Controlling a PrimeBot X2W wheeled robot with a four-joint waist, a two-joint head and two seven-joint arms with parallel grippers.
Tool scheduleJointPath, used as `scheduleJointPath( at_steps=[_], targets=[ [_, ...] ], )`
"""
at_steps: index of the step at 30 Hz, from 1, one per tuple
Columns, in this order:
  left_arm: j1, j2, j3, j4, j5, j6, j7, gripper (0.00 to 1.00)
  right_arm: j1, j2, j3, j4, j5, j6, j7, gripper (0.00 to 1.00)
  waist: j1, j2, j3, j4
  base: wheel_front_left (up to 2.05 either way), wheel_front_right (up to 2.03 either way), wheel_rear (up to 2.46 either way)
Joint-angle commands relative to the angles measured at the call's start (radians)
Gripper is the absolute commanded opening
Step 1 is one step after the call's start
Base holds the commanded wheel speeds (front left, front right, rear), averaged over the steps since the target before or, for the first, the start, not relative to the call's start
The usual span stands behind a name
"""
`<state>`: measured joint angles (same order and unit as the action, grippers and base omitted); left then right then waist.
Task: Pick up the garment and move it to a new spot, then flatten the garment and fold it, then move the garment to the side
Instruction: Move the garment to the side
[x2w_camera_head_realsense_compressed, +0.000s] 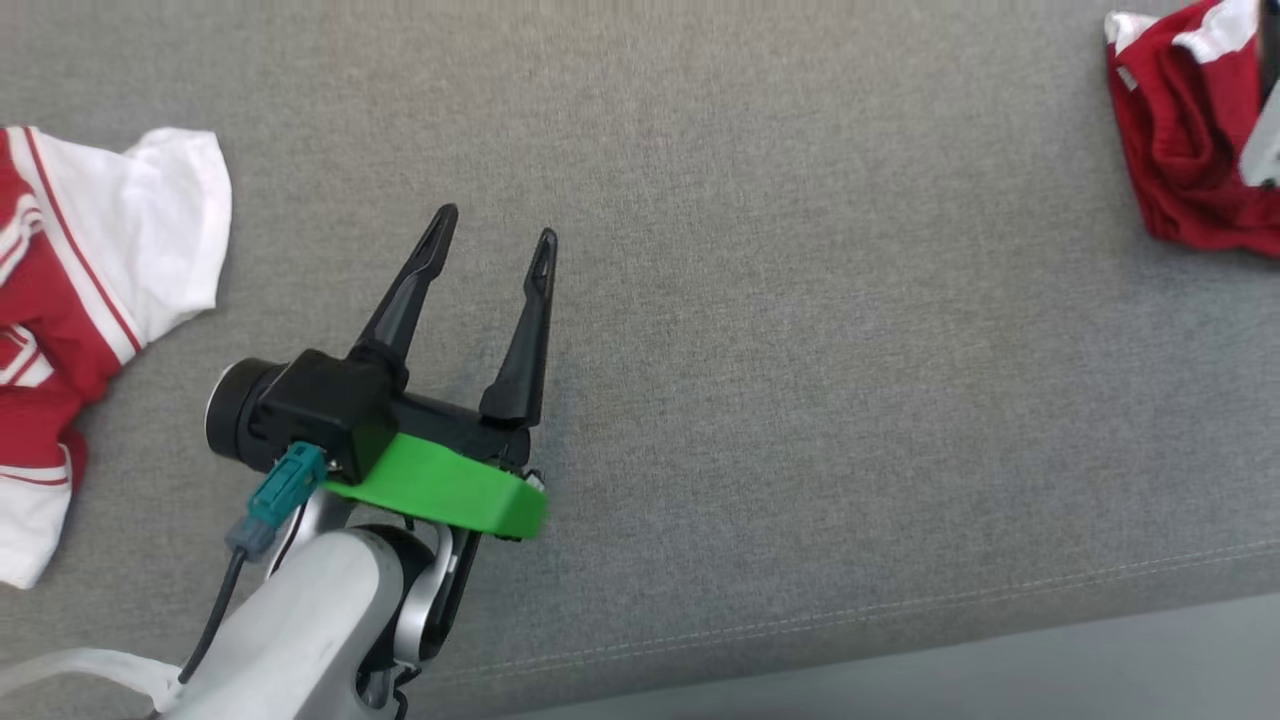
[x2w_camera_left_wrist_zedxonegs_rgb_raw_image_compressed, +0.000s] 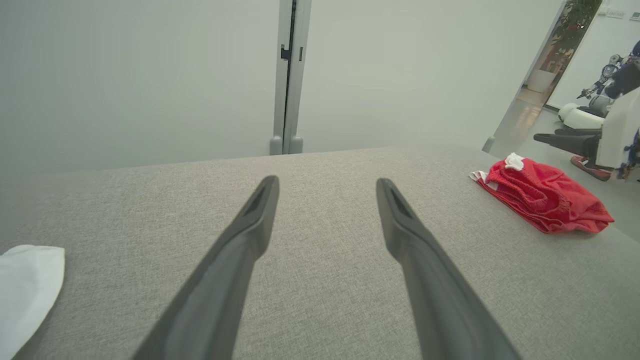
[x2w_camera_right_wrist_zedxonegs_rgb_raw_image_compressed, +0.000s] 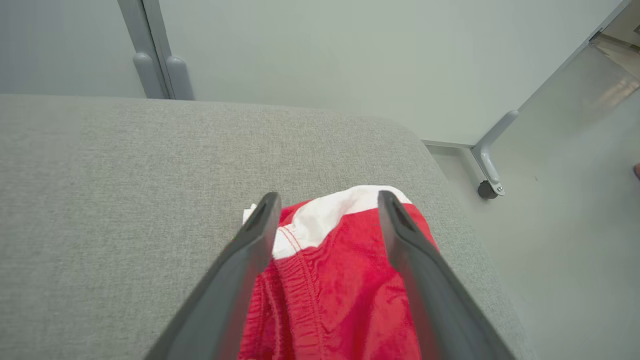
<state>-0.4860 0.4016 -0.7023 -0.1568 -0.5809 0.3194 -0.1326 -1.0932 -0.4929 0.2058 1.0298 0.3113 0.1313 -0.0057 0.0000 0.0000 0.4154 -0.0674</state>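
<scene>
One pair of red shorts (x2w_camera_head_realsense_compressed: 1180, 150) with white trim, one red-and-white shirt (x2w_camera_head_realsense_compressed: 100, 250), one grey upholstered surface (x2w_camera_head_realsense_compressed: 800, 400), and two dark-fingered grippers: one left gripper (x2w_camera_head_realsense_compressed: 497, 222), one right gripper (x2w_camera_right_wrist_zedxonegs_rgb_raw_image_compressed: 327, 197)

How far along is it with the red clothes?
One looks finished: the folded red garment with white trim lies on the grey fabric cushion. In hand: the right end effector, open, hangs over it. The left end effector is open over bare cushion. Grasping, moving, flattening, folding are done for the folded garment.

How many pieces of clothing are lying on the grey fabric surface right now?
2: a red-and-white striped garment at the robot's far left, and a folded red garment with white trim at the far right, under the right gripper.
</scene>
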Motion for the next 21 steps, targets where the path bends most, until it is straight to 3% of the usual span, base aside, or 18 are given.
scheduleJointPath(
  at_steps=[1,13,21],
  targets=[
    [0.02,-0.003,0.011,0.019,-0.02,-0.008,-0.014,1.0,0.032,0.003,0.021,-0.029,0.028,-0.001,-0.013,1.0,0.0,0.0,-0.08,0.01,0.0,0.0,0.0],
    [0.113,0.015,0.077,0.234,-0.143,-0.067,-0.074,1.0,0.252,0.081,0.048,-0.212,0.136,-0.001,-0.06,1.0,0.0,0.0,-0.289,0.046,0.0,0.0,0.0],
    [0.195,0.047,0.133,0.323,-0.186,-0.067,-0.105,1.0,0.43,0.152,0.006,-0.368,0.095,-0.001,-0.06,1.0,0.0,0.0,-0.381,0.06,0.0,0.0,0.0]
  ],
)
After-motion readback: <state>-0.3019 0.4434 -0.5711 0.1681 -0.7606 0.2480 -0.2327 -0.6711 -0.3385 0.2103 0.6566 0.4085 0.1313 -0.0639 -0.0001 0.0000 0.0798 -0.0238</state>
